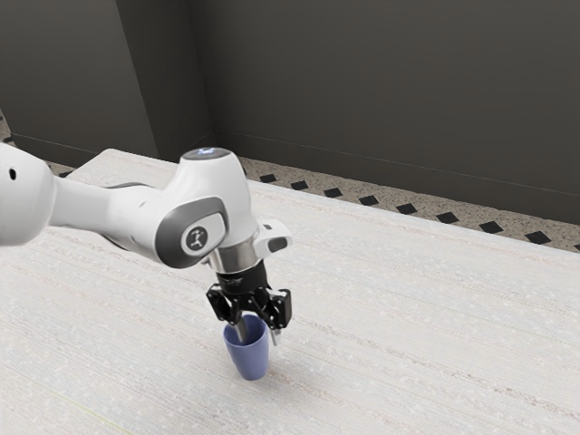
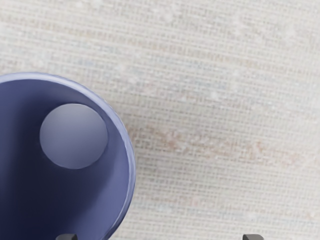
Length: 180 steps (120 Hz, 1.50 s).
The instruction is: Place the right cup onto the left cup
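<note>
Jaws wide, fingers [image 1: 276, 338] well apart. Gripper [image 1: 260, 342] low over the blue cup [image 1: 252, 364]: the finger on the exterior view's left looks to dip inside the mouth, the other hangs outside, so the near wall runs between them, nothing pinched. Cup upright beneath the jaws. Which of the pair it is, or whether one sits nested in it, I can't tell. First risk, closest in: if the jaws close from here with the wall well off their middle, one finger probably meets it first and drags or tips the cup before the other arrives. If this is a stack already made, closing would likely grip the walls and lift again; a sideways move would snag the inner finger and knock it over. Straight up looks the safe way out, with both fingers kept off the rim. Below the jaws, the pale tabletop [image 1: 408, 362]: a cup shoved sideways could skid there, and a tapered one might topple. Farther off, past the table's edge, the tiled floor [image 1: 390, 210]; small worry at this reach.
</note>
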Tool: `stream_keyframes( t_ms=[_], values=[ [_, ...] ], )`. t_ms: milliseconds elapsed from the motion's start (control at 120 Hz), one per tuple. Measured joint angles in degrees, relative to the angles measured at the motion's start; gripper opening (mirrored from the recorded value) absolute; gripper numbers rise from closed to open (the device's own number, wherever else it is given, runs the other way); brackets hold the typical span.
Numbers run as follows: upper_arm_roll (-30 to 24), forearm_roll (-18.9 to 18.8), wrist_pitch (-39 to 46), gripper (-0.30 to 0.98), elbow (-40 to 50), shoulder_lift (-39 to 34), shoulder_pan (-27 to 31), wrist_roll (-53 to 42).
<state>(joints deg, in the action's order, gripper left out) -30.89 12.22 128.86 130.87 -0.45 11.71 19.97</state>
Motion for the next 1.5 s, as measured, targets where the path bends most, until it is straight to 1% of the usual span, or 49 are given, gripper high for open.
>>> stream_keyframes(
  t_ms=[75,233,442,550,667,742,933,1042,1208,1442,1500],
  values=[
    [0.16,-0.51,0.33,0.40,-0.24,0.70,-0.26,0.36],
    [2.25,-2.06,0.96,0.39,-0.89,2.01,-2.24,0.97],
    [4.68,-3.66,1.37,0.39,-1.61,3.08,-2.22,1.51],
    [5.16,-4.14,1.87,0.39,-1.72,4.89,-1.91,1.74],
    [5.79,-4.35,2.68,0.37,-1.74,6.43,-3.35,1.97],
    [6.22,-4.40,3.10,0.31,-1.74,6.72,-3.85,2.09],
    [6.90,-4.44,3.38,0.08,-2.03,6.75,-3.85,2.34],
    [6.97,-4.45,3.45,-0.01,-2.08,6.74,-3.92,2.47],
    [6.98,-5.45,3.64,-0.06,-2.09,6.51,-4.33,2.80],
    [7.08,-6.24,3.05,-0.09,-2.09,4.58,-4.29,3.46],
    [7.46,-6.92,2.18,-0.09,-2.87,3.94,-4.58,3.63]
  ],
)
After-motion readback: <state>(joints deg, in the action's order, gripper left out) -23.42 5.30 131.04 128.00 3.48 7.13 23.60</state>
